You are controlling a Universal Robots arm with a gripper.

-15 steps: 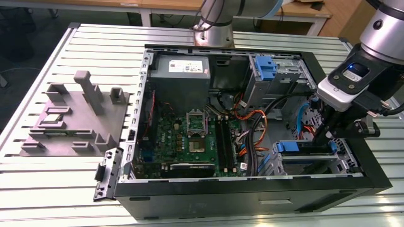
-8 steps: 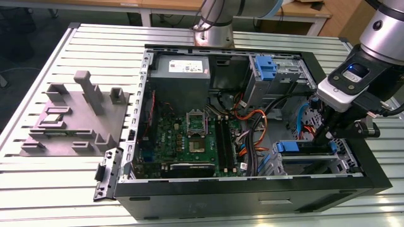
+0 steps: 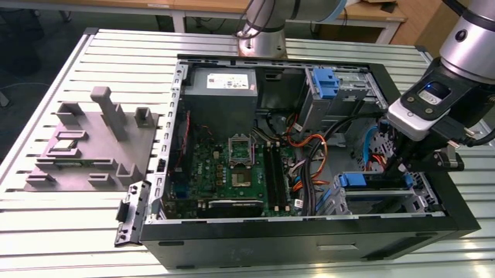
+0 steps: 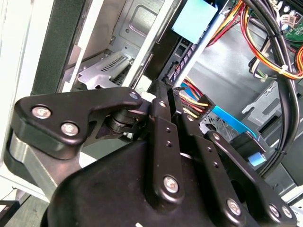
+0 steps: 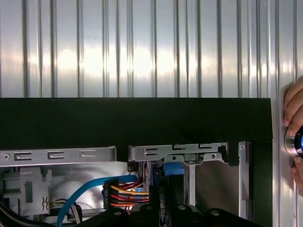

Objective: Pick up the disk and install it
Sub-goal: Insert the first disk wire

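Note:
The disk stands on edge in the grey drive cage at the near right corner of the open computer case. Its blue carrier bracket shows at the top of the cage. My gripper reaches down into that cage from the exterior view's right, fingers drawn together on the disk's upper edge. In the second wrist view the black finger links converge at the gripper, with the disk's pale blue bracket just beyond. In the first wrist view the blue bracket sits straight ahead of the gripper.
An upright blue latch stands on a second cage at the case's back right. Orange, red and blue cables run beside the motherboard. A grey fixture block lies on the slatted table. A hand shows at the first wrist view's right edge.

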